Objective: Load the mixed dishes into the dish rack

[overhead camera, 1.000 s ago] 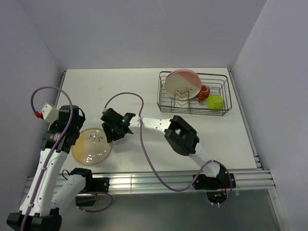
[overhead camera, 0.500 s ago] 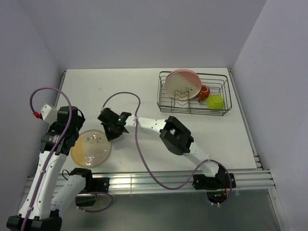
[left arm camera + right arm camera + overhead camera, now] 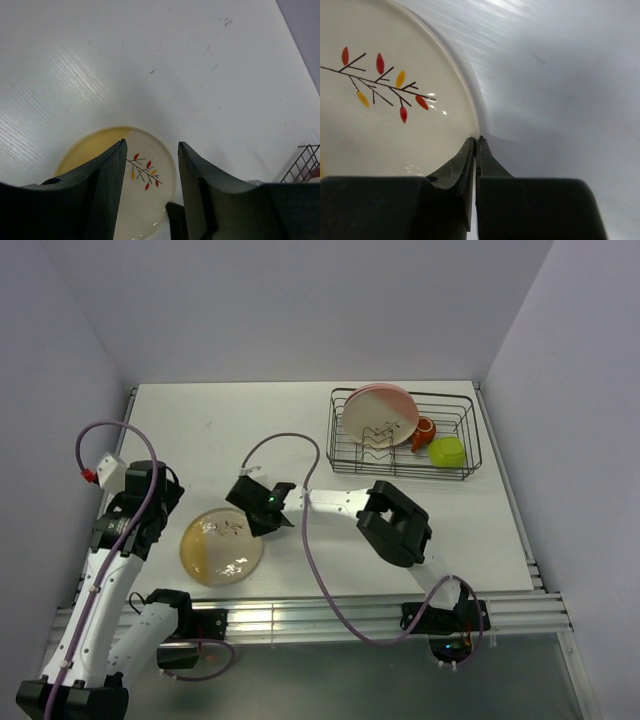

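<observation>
Leaf-sprig plate lies flat on the table, ahead-left of the right gripper, whose fingers are pressed together on just the rim lip. Left gripper is spread, hanging above the table to the left of the plate and touching nothing. Dish rack sits well behind the right hand. The bite looks shallow: lift slowly, tilt the plate upright, and aim for a free divider beside the pink-and-cream plate.

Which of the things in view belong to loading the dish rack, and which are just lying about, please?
Job: dish rack; pink-and-cream plate, orange-red cup and lime-green bowl inside it; leaf-sprig plate, rim pinched by right gripper.
Not the job: table; purple cables.
</observation>
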Action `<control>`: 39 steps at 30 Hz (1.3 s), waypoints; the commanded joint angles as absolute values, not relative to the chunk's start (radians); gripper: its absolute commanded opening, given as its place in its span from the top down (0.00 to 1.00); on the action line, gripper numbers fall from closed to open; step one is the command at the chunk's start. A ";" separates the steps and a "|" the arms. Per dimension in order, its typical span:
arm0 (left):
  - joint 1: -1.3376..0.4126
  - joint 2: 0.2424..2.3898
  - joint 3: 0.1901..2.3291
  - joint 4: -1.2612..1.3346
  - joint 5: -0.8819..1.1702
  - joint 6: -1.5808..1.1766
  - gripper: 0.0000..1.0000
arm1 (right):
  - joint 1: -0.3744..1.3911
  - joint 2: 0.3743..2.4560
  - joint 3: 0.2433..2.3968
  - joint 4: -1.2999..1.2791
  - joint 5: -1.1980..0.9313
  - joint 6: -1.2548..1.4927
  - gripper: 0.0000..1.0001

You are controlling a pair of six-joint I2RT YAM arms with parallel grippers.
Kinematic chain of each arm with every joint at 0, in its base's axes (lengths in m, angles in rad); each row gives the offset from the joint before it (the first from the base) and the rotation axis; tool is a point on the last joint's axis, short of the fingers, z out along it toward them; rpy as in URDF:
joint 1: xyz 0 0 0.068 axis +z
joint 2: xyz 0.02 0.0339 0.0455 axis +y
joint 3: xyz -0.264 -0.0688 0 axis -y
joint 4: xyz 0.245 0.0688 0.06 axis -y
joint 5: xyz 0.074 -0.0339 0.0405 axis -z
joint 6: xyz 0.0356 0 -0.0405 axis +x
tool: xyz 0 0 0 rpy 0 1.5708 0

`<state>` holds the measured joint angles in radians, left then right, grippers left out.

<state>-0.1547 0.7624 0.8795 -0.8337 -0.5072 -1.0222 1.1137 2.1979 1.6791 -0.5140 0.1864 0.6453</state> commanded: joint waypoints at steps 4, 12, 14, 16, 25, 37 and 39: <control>-0.152 0.833 0.783 -0.709 -0.353 -0.931 0.50 | 1.048 2.043 1.405 -0.559 0.334 0.638 1.00; -0.296 0.953 0.742 -0.624 -0.273 -0.960 0.52 | 1.012 1.812 1.154 -0.509 0.361 0.658 1.00; -0.359 0.986 0.750 -0.620 -0.282 -0.982 0.53 | 0.979 1.761 1.111 -0.494 0.357 0.660 1.00; -0.424 0.998 0.753 -0.615 -0.279 -1.000 0.53 | 0.954 1.723 1.079 -0.482 0.342 0.649 1.00; -0.624 1.014 0.764 -0.581 -0.215 -0.994 0.57 | 0.899 1.643 1.095 -0.482 0.301 0.597 1.00; -0.914 1.026 0.703 -0.416 -0.152 -1.042 0.62 | 0.891 1.667 1.144 -0.485 0.226 0.598 1.00; -0.939 1.051 0.703 -0.399 -0.185 -1.029 0.61 | 0.888 1.670 1.146 -0.477 0.207 0.594 1.00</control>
<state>-0.8989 1.0271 0.7116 -0.4820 -0.1764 -1.0340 0.8955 1.6855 1.0943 -0.5037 0.2340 0.6006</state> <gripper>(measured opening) 0.383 0.015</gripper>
